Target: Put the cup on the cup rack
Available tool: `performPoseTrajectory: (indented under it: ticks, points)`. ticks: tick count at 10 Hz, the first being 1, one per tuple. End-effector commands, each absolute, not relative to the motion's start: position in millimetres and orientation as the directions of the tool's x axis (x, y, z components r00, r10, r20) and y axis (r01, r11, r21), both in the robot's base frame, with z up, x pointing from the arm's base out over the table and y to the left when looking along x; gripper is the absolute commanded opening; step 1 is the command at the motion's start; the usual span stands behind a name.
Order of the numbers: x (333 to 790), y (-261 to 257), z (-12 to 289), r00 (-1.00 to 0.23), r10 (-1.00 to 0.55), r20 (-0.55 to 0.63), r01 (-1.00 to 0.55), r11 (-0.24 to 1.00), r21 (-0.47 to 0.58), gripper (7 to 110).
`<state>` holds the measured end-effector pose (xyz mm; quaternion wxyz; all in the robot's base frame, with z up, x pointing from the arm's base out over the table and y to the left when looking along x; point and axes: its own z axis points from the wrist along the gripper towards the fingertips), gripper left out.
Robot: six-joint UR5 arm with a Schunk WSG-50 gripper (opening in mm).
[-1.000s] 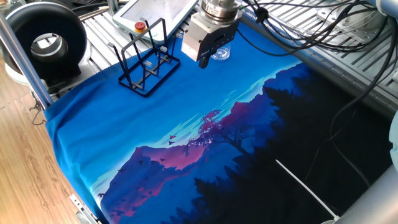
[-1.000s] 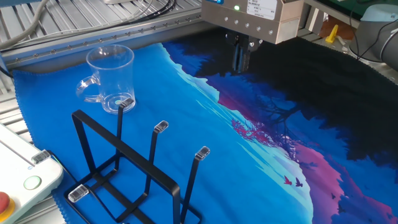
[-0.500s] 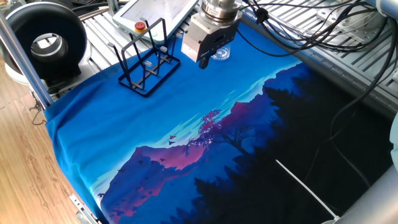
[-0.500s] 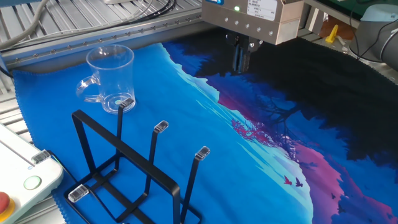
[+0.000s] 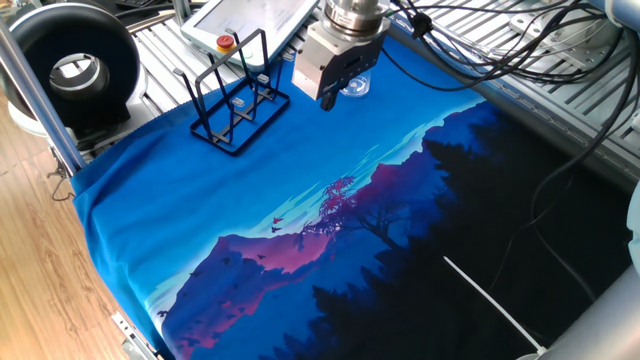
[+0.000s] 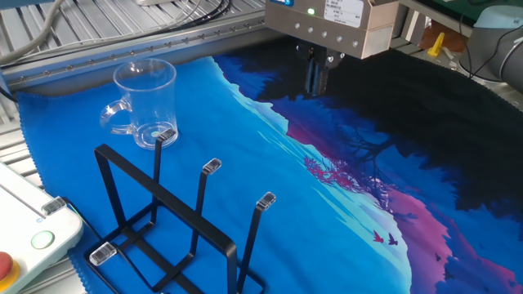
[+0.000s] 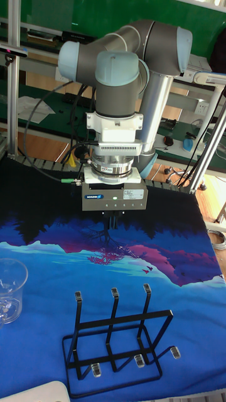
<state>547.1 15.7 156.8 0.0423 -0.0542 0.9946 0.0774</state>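
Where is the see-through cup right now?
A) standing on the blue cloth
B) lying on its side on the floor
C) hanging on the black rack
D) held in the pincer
A: the cup stands upright on the blue cloth, apart from the cup rack and with the pincer away from it.

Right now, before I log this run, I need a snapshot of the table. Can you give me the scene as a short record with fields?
cup: clear, has a handle, upright on the cloth, beside the rack but not touching it
cup rack: black wire, standing, nothing on its prongs
end effector: over the cloth, apart from the cup, fingers together, holding nothing
cloth: blue landscape print, covers the table
task state: cup not yet on the rack
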Motion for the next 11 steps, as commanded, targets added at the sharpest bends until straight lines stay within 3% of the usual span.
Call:
performPoseTrajectory:
  ticks: [1,11]
  points:
    - [550,24,164,-0.989,-0.104,-0.104,-0.122,0.976,0.182,7]
    - [541,8,153,-0.992,-0.096,-0.083,-0.107,0.984,0.144,7]
